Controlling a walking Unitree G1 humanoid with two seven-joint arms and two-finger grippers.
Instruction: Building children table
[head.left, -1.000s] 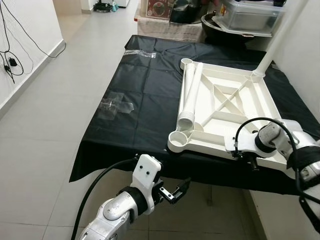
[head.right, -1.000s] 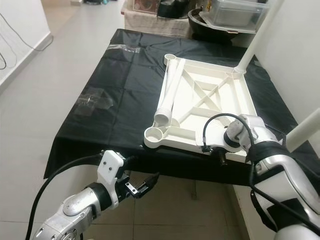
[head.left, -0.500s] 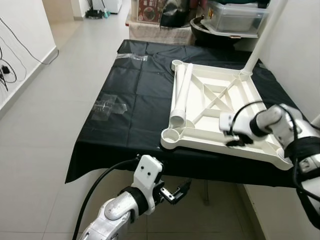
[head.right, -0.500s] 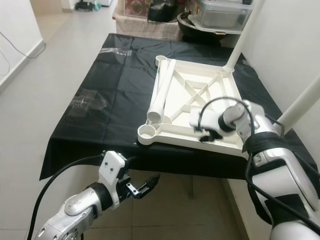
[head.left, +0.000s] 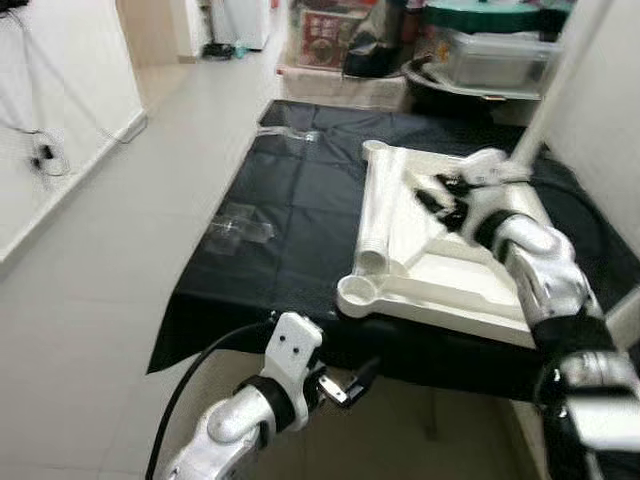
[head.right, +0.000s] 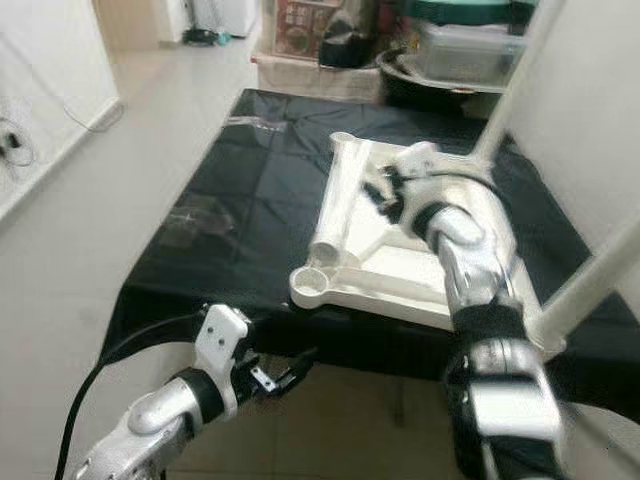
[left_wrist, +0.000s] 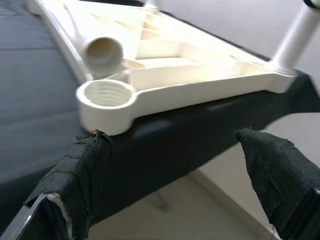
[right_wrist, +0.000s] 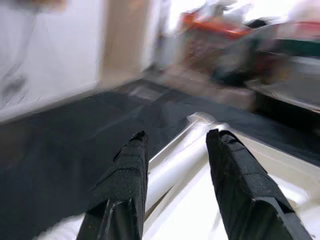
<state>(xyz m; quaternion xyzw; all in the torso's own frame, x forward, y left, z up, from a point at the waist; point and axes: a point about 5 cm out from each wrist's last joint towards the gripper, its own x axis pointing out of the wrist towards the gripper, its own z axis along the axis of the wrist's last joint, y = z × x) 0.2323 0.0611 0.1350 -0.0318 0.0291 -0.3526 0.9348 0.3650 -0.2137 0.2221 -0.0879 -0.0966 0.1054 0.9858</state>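
Tabletop (head.left: 440, 275) lies upside down on black-draped counter (head.left: 290, 220), one far-corner leg (head.left: 560, 80) fitted, loose leg (head.left: 385, 205) lying on it, near socket (left_wrist: 106, 96) empty; right claw (head.left: 432, 192) spread over tabletop, right of loose leg, left claw (head.left: 345, 385) spread, idle in front of counter edge.

- An upturned children's tabletop (head.left: 440, 270) is laid on a cloth-covered table (head.left: 290, 215), toward its right side.
- A loose table leg (head.left: 377, 215) is lain inside the tabletop, along its left edge.
- An upright leg (head.left: 560, 75) is fitted at the far right corner.
- A threaded corner socket (left_wrist: 106, 95) is placed at the near left corner, just before the loose leg's open end.
- Boxes and bins (head.left: 480, 50) are stacked behind the table.
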